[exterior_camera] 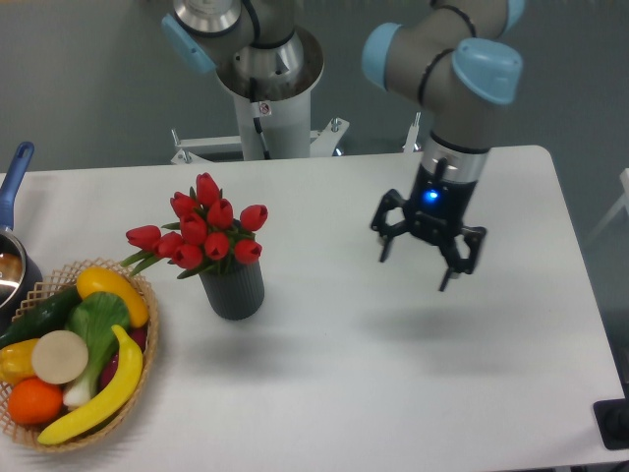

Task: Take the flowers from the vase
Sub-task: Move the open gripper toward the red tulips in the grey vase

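1. the step in hand looks like the approach: the gripper [427, 253] hangs above the bare middle-right of the white worktop [393, 383], well apart from the flowers [203, 234], and it holds nothing.
2. its jaws stand wide, the two fingers splayed and pointing down, with only air between them.
3. the flowers sit in the vase [234, 286], left of centre on the worktop; the red buds fan out wider than the vase mouth, with a few leaning out to the left toward the basket [147, 366].
4. the next move, as i judge it, calls for travel leftward across the worktop and a line-up over the bunch, then a descent so the jaws straddle the stems or the tight middle of the buds before they close; a lift straight up would free the stems from the vase.
5. a grip too low might catch the vase rim, and a sideways pull could tip the vase, which stands free.
6. room: the stretch between gripper and vase is open, so the crossing is unobstructed.
7. the tight side is the left, where the basket of fruit and vegetables sits just beside the vase; a pan [12, 258] lies at the far left edge.
8. the near and right edges of the worktop are well away from the vase.
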Motion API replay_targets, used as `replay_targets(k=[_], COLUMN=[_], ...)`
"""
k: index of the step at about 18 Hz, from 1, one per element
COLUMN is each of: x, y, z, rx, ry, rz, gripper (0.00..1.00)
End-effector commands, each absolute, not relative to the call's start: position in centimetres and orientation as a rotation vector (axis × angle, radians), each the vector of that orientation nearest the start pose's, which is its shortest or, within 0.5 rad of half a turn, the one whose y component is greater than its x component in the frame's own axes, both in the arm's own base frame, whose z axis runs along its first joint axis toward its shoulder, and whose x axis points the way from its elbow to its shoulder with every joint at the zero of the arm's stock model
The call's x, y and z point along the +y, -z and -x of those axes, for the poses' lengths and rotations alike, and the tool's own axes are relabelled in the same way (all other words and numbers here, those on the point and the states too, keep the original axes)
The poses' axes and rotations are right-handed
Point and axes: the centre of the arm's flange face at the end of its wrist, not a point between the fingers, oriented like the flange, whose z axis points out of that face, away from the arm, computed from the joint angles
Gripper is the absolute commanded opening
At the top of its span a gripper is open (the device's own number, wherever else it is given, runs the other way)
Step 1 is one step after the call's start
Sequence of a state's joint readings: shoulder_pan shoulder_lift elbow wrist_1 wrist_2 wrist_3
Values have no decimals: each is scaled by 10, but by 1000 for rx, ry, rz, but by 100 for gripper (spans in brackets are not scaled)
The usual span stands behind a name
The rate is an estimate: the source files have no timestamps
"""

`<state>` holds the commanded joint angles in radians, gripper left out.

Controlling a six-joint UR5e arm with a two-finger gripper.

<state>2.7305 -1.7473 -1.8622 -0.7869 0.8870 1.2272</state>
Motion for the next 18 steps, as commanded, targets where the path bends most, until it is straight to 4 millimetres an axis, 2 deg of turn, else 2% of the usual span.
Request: replay_targets(k=[6,10,11,13,15,18], x=[383,379,385,393,390,380], y=[-379,-376,-372,-362,-360,-342], z=[370,341,325,307,290,268], rx=[257,382,410,435,431,412], ry=[2,4,26,69,91,147], rz=[2270,2185,2179,2180,2172,2162], gripper=[100,100,100,100,100,100])
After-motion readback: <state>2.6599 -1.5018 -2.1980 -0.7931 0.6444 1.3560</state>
